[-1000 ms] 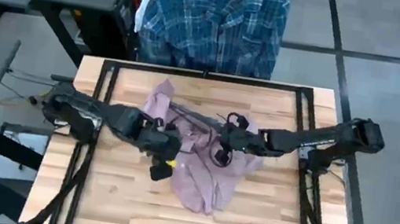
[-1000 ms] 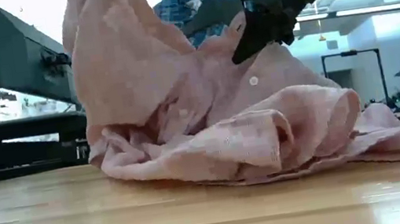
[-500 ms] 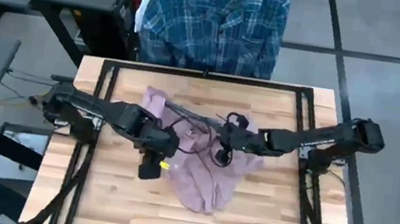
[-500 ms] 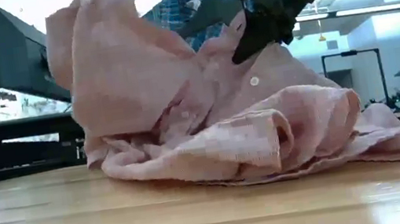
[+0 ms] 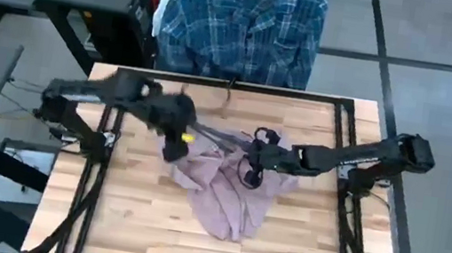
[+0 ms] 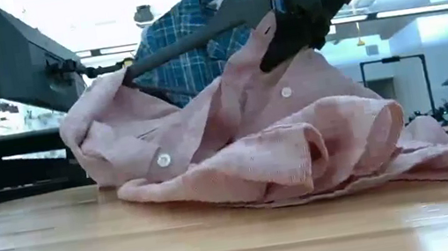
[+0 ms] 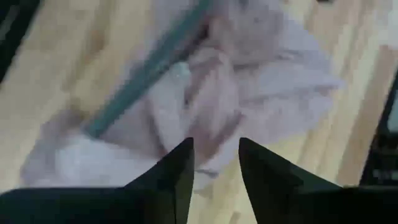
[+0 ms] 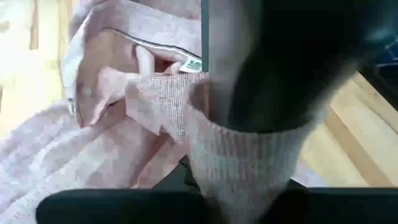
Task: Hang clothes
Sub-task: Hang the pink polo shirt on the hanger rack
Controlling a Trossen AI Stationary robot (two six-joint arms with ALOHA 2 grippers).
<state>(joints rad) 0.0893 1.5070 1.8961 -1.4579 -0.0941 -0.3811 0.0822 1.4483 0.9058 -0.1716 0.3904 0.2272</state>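
Table (image 5: 298, 245): pale wood with a black frame along its edges. We see it bare near the front edge.

Plaid shirt (image 5: 242, 21): blue-and-white, hanging beyond the far edge of the table; in the low view it shows behind the pink cloth (image 6: 187, 55).

Pink shirt (image 5: 231, 186): crumpled in a heap at mid-table, one part trailing toward the front edge. In the low view (image 6: 280, 144) one part is lifted toward the right gripper and the rest lies folded on the wood, two buttons showing.

Hanger (image 5: 216, 130): thin and dark, raised over the far part of the pink shirt. In the low view a dark bar (image 6: 186, 47) runs from the lifted cloth out to the side.

Right gripper (image 5: 254, 159): over the middle of the heap, pinching a fold of the pink shirt; the right wrist view shows cloth (image 8: 249, 155) wrapped against its fingers.

Left gripper (image 5: 174, 141): raised above the heap's far left edge. In the left wrist view its fingers (image 7: 180, 171) stand slightly apart, nothing between them, with the pink shirt (image 7: 249, 93) below.
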